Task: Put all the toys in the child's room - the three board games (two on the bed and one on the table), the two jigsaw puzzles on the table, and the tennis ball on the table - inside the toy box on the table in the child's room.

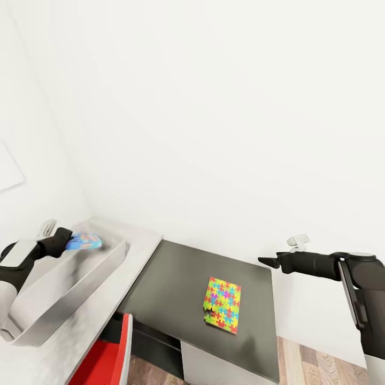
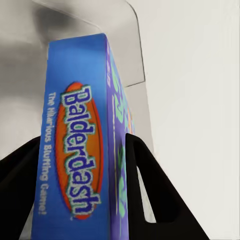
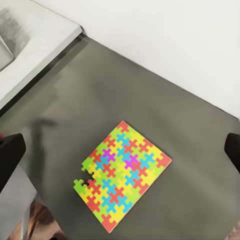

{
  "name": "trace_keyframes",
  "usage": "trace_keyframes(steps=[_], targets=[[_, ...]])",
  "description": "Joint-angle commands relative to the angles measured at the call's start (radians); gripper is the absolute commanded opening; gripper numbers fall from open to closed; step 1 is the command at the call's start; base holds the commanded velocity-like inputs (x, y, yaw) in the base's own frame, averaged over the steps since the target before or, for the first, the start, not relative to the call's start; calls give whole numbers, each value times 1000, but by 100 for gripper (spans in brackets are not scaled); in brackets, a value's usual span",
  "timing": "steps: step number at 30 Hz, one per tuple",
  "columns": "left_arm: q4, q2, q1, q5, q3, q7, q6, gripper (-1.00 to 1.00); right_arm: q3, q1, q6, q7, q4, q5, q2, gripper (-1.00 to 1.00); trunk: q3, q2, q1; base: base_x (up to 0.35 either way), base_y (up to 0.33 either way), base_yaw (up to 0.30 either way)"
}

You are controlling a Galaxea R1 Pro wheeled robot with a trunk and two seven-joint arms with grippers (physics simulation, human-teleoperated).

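Note:
My left gripper (image 1: 63, 240) is shut on a blue board game (image 1: 85, 241), holding it just above the far end of the light grey toy box (image 1: 59, 291) on the pale table (image 1: 140, 241). In the left wrist view the blue box (image 2: 75, 150) reads "Balderdash" and sits between the black fingers (image 2: 152, 190), with the toy box's wall (image 2: 30, 45) behind. A multicolour jigsaw puzzle (image 1: 222, 305) lies flat on a dark grey surface (image 1: 171, 278) beside the table. My right gripper (image 1: 266, 261) hovers open above and right of the jigsaw puzzle (image 3: 125, 172), its fingers (image 3: 10, 155) spread wide.
White walls close off the corner behind the table and the dark surface. A red object (image 1: 107, 358) juts out below the table's front edge. Wood plank floor (image 1: 321, 366) shows at the lower right, past the dark surface's edge.

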Motion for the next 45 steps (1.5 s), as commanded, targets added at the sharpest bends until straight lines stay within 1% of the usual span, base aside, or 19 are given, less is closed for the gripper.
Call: trace_keyframes(steps=[1, 2, 3, 13, 14, 16, 21, 33, 45], targets=[[-1, 0, -1, 8, 3, -1, 4, -100, 0, -1, 6, 10, -1, 10, 0, 100, -4, -2, 1, 0, 0, 0], [-1, -1, -1, 7, 3, -26, 3, -100, 2, 0, 6, 10, -1, 10, 0, 100, -5, -2, 1, 0, 0, 0], [0, -2, -2, 7, 2, -32, 3, -100, 2, 0, 6, 10, -1, 10, 0, 100, -7, -2, 1, 0, 0, 0], [0, -1, -9, 7, 1, -43, 5, -100, 3, 1, 6, 10, -1, 9, 0, 100, -23, -2, 1, 0, 0, 0], [0, 0, -9, -13, 2, -43, 7, -100, 3, 1, 6, 10, -1, 10, 0, 100, -25, -2, 1, 0, 0, 0], [0, 0, -10, -31, 3, -43, 8, -100, 3, 1, 6, 10, -1, 10, 0, 100, -28, -2, 1, 0, 0, 0], [0, 1, -10, -41, 4, -44, 12, -100, 3, 1, 6, 10, -1, 10, 0, 100, -36, -2, 1, 0, 0, 0], [2, -13, -11, -45, 1, -45, 4, -100, -2, 0, 6, 10, -1, 10, 0, 100, -55, -2, 1, 0, 0, 0], [4, -14, -11, -45, 1, -45, 3, -100, -3, 0, 6, 10, -1, 10, -1, 100, -74, -2, 1, 0, 0, 0]])
